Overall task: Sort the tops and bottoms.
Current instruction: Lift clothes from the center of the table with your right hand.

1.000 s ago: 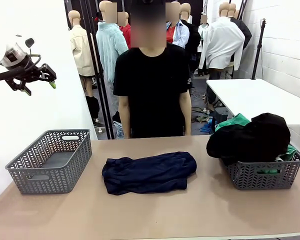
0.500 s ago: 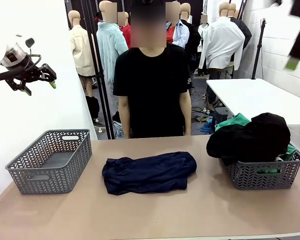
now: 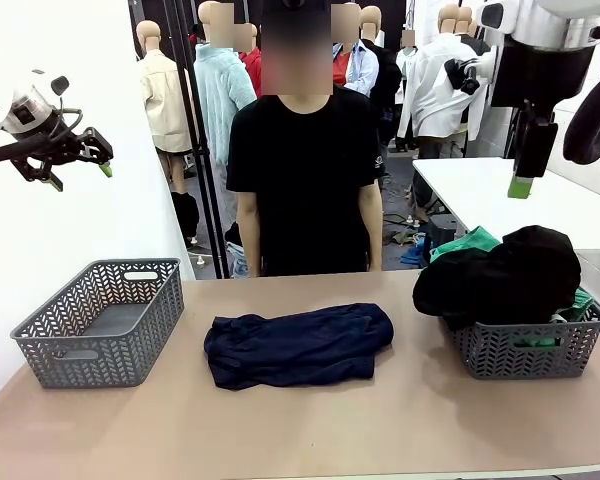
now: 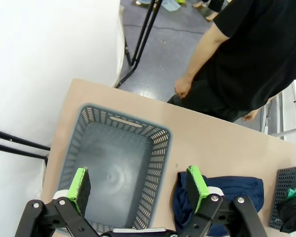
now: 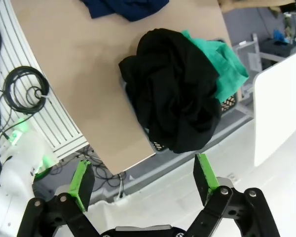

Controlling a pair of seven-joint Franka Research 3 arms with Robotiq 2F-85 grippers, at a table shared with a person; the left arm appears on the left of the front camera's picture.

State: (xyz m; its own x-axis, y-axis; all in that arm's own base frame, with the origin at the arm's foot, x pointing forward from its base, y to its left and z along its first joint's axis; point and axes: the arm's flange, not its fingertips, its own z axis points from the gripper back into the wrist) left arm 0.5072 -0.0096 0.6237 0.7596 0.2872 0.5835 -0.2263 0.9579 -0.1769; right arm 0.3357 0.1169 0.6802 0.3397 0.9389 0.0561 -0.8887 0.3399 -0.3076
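1. We see our left gripper (image 3: 78, 160) raised high at the left of the front view, well above the table; in its wrist view its green-padded fingers (image 4: 79, 183) stand wide apart with nothing between them.
2. Below it sits an empty grey plastic lattice basket (image 4: 160, 148) on the left end of the tan table (image 3: 310, 420).
3. Our right gripper (image 5: 143, 182) hangs high over the right side of the table, jaws spread wide and holding nothing; the front view shows one green-tipped finger (image 3: 520, 186) pointing down.
4. Beneath it, a second grey lattice basket (image 3: 525, 350) holds a heaped black soft garment (image 3: 510, 275) lying over the bottoms, a bright green cloth garment (image 5: 224, 69) that peeks out at the pile's edges.
5. A dark navy crumpled cloth garment (image 3: 298, 345) lies on the table between the two baskets, apart from both.
6. A person in a black T-shirt (image 3: 305, 180) stands at the far edge, arms down at their sides.
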